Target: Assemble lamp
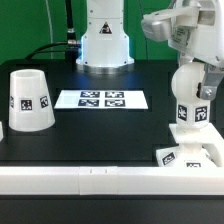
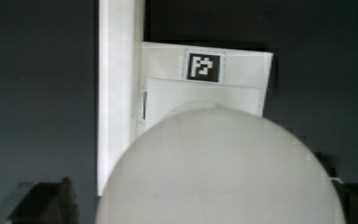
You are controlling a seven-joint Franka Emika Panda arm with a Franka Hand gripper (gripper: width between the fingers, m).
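Observation:
The white bulb post (image 1: 193, 100) stands upright on the flat square base (image 1: 190, 152) at the exterior view's right front, by the white front wall. My gripper (image 1: 197, 68) is right above it, jaws down over its round top. In the wrist view the round top (image 2: 211, 170) fills the space between my dark fingers (image 2: 44, 202), which are spread wide, with a gap showing on one side. The base with its tag (image 2: 202, 72) lies below. The tapered shade (image 1: 30, 101) stands mouth down at the exterior view's left, far from my gripper.
The marker board (image 1: 101, 99) lies flat mid-table. The arm's white pedestal (image 1: 105, 42) stands at the back. A white wall (image 1: 100, 182) runs along the table's front edge; it also shows in the wrist view (image 2: 117, 90) beside the base.

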